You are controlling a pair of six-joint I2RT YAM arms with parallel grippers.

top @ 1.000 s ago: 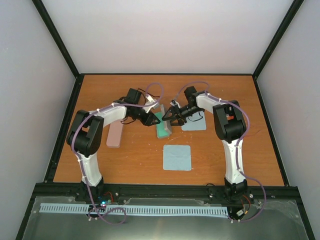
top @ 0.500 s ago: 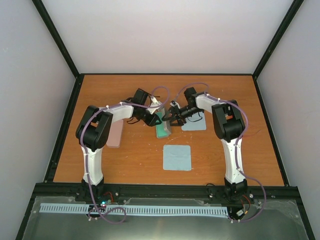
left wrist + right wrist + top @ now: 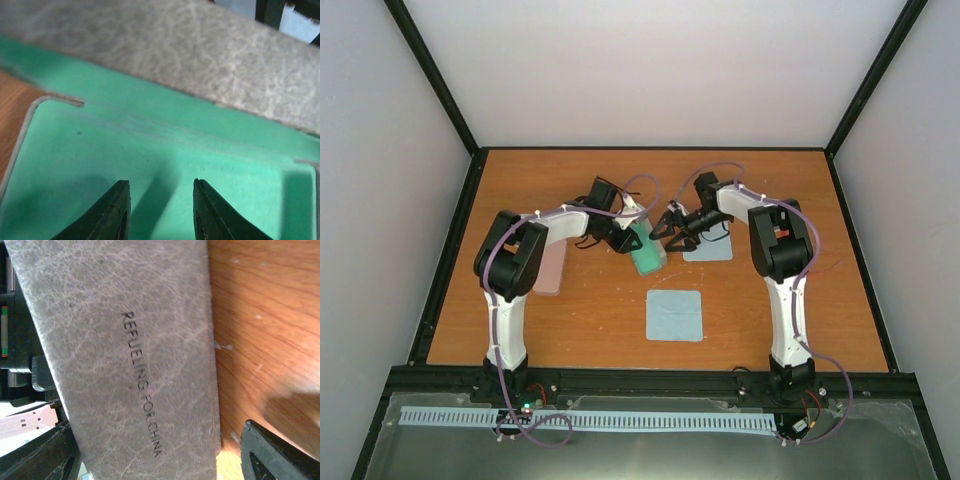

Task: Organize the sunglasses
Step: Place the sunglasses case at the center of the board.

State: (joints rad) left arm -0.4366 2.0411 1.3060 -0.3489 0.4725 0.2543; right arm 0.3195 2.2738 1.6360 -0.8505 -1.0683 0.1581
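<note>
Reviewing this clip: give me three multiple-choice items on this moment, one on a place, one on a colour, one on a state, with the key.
1. Where does the pink case lie?
A) on the table, left of the grey case
B) on a blue cloth
C) in the far right corner

2. What colour is the grey case's lining?
A) red
B) green
C) white

3. How is the left pincer?
A) shut on a cloth
B) open over the lining
C) out of view

Key:
1 A, as the top view shows it on bare wood to the left of the grey case.
2 B, as the left wrist view shows green inside the case.
3 B, as its fingers stand apart with nothing between them.
</note>
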